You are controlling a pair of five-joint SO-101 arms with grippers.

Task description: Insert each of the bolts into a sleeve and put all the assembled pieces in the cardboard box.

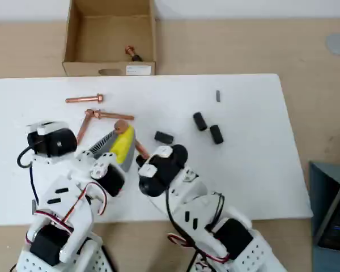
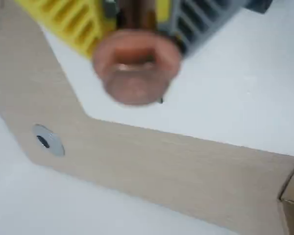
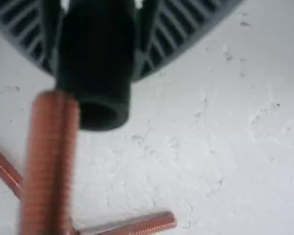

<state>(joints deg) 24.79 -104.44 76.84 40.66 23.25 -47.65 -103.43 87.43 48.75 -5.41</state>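
Held bolt (image 2: 137,68): copper-coloured metal, stiff and probably a bit heavy for its size. The threaded shaft gives some grip, and the flanged head is the natural end to take hold of.
Left gripper (image 1: 120,135): the yellow and grey jaws are clamped on the bolt just behind its head. The shaft points across at the other arm.
Held sleeve (image 3: 95,73): a short black tube, likely light and rigid. Its smooth sides could slip, so it is best taken around the middle with the mouth left free.
Right gripper (image 3: 95,24): jaws closed around the sleeve body, with the open end facing out toward the bolt.
Alignment: the bolt shaft crosses just beside the sleeve mouth, touching or nearly touching its rim. It looks off to one side rather than entered.
Arm pose: both arms are folded low over the near part of the white mat (image 1: 255,170), wrists turned inward so the two grippers meet between them.
Loose bolts (image 1: 85,99): three lie on the mat near the left gripper, two of them crossing.
Loose sleeves (image 1: 199,120): three lie apart from the bolts, farther along the mat.
Cardboard box (image 1: 69,39): at the far edge of the mat, with one assembled piece (image 1: 131,53) inside.
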